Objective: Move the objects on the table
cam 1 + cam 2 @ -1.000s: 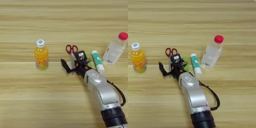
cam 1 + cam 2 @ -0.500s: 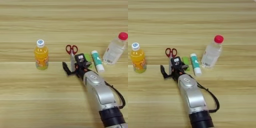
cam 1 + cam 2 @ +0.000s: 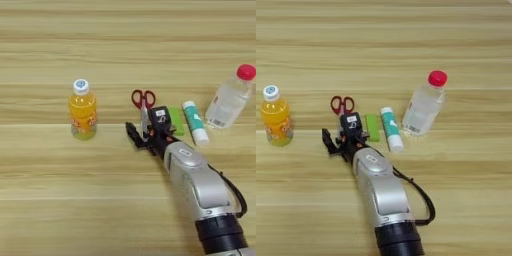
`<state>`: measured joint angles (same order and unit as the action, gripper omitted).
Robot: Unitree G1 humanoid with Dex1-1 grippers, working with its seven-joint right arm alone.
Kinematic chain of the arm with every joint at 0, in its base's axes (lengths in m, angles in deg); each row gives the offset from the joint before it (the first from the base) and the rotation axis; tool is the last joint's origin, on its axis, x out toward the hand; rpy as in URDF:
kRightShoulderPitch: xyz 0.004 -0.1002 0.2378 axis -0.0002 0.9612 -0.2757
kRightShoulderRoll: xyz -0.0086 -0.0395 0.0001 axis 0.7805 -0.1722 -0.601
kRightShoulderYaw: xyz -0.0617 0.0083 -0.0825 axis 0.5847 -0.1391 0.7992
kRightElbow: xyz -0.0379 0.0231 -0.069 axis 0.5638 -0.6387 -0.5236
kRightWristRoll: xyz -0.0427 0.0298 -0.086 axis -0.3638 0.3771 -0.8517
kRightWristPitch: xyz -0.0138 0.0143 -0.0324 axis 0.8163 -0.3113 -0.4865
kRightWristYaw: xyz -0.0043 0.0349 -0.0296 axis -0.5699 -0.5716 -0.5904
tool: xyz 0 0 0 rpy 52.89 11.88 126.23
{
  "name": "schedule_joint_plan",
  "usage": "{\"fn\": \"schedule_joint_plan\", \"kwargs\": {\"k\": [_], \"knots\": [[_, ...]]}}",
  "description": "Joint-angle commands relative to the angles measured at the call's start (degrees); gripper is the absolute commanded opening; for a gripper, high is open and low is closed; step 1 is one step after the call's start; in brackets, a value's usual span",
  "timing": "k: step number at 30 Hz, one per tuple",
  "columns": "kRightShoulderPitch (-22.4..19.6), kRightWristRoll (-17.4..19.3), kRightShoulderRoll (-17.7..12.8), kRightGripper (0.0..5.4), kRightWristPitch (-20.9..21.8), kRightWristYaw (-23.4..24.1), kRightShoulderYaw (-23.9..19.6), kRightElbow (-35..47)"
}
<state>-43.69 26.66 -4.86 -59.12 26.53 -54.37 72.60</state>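
Observation:
A small orange-drink bottle (image 3: 82, 111) with a white cap stands upright at the left of the table (image 3: 60, 200). Red-handled scissors (image 3: 143, 99) lie near the middle, blades pointing toward me. My right gripper (image 3: 143, 131) is low over the blade end and closing. One black finger (image 3: 132, 135) is left of the blades, and the rest of the hand covers their tips. A white tube with a teal label (image 3: 194, 122) lies just right of the gripper. The silver forearm (image 3: 197, 185) comes in from the bottom right.
A clear bottle with a red cap (image 3: 424, 106) leans at the right, close to the tube. A small green piece (image 3: 372, 127) lies between the scissors and the tube. Bare wood stretches across the far side and the near left.
The gripper has crept slightly down and left beside the scissors' blades, and the forearm has swung a little to the left. The bottles, tube and scissors have not moved.

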Motion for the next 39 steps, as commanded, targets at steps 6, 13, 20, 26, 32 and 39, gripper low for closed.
{"fn": "schedule_joint_plan", "kwargs": {"k": [6,13,20,26,32,39], "knots": [[-0.9,-0.2,-0.3,2.93,-1.1,1.2,-0.2,0.5],[-0.6,-0.4,-0.5,2.22,-1.5,1.6,0.1,0.6],[0.6,-0.1,0.0,1.43,-2.0,1.4,1.1,1.7],[1.6,-0.2,1.0,0.79,-2.1,1.6,2.7,2.2],[1.9,-0.2,1.7,0.72,-2.3,1.8,3.5,2.5],[2.2,-0.3,2.7,0.72,-2.6,2.5,4.5,2.7]]}}
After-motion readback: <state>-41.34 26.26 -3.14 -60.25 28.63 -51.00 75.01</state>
